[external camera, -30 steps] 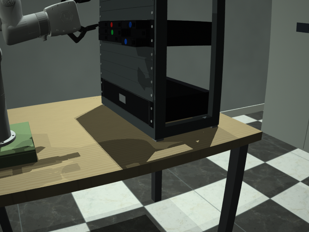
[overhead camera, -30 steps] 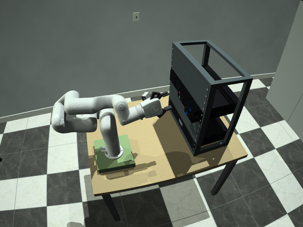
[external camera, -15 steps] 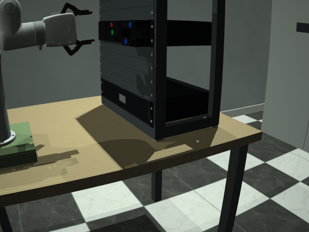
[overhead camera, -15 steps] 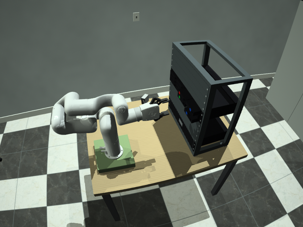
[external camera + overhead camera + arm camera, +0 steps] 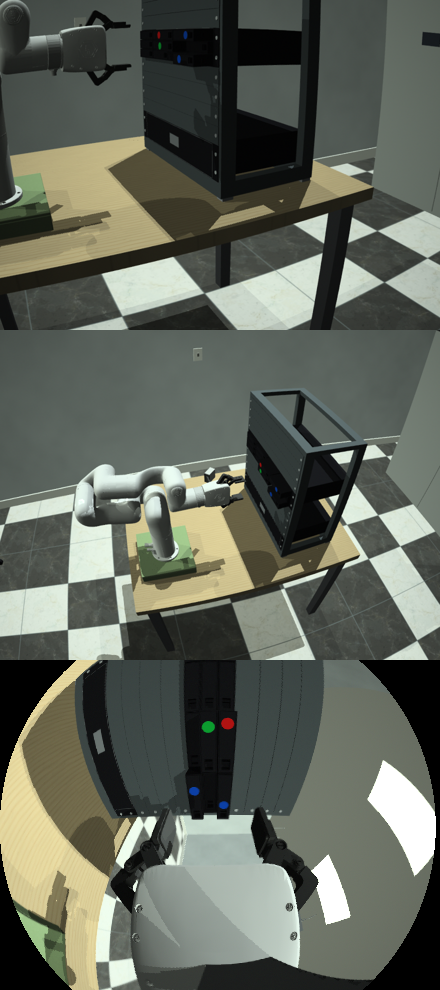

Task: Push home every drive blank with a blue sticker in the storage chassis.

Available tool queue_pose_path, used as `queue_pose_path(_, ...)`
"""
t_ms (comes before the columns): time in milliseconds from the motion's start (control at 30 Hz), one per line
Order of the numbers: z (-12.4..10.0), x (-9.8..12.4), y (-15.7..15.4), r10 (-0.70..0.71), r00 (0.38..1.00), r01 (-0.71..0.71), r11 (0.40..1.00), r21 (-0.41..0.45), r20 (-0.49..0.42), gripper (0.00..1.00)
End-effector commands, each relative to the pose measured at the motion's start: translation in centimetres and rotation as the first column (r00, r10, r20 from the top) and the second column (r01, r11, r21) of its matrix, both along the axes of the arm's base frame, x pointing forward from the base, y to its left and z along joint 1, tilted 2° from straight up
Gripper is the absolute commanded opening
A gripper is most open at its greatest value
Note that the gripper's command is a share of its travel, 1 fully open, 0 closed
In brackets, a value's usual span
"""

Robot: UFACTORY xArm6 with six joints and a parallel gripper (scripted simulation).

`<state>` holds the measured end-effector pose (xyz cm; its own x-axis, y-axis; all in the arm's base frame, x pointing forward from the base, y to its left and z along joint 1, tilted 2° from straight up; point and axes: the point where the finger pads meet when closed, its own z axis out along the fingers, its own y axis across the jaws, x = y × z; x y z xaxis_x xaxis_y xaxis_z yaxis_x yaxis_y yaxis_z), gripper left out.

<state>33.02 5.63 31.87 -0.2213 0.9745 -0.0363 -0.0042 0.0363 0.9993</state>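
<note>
The dark rack point(image 5: 302, 472) stands on the right of the table, with the black storage chassis point(image 5: 179, 46) in its upper front. The chassis blanks carry a red sticker point(image 5: 158, 34), a green sticker point(image 5: 159, 45) and two blue stickers point(image 5: 185, 34) point(image 5: 178, 58). The blue ones also show in the wrist view point(image 5: 194, 791) point(image 5: 223, 805), as do the red point(image 5: 227, 723) and green point(image 5: 208, 727). My gripper point(image 5: 126, 45) is open and empty. It points level at the rack front, a short gap from it, at chassis height near the end with the blue stickers. It touches nothing.
A black unit with a white label point(image 5: 174, 140) fills the rack's bottom front. The arm's green base plate point(image 5: 165, 553) sits on the left of the wooden table point(image 5: 231, 543). A grey cabinet point(image 5: 408, 99) stands to the right, off the table.
</note>
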Motion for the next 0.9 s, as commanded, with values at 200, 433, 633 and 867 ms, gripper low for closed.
queue_pose_path(200, -0.02, -0.03, 0.04, -0.001, 1.0, 0.001, 1.0, 0.004, -0.003, 1.0)
queue_pose_path(433, -0.02, -0.03, 0.04, -0.001, 1.0, 0.001, 1.0, 0.004, -0.003, 1.0)
queue_pose_path(633, -0.02, -0.01, 0.08, -0.001, 1.0, 0.001, 1.0, 0.004, -0.003, 1.0)
queue_pose_path(867, -0.02, 0.25, 0.62, -0.001, 1.0, 0.001, 1.0, 0.004, -0.003, 1.0)
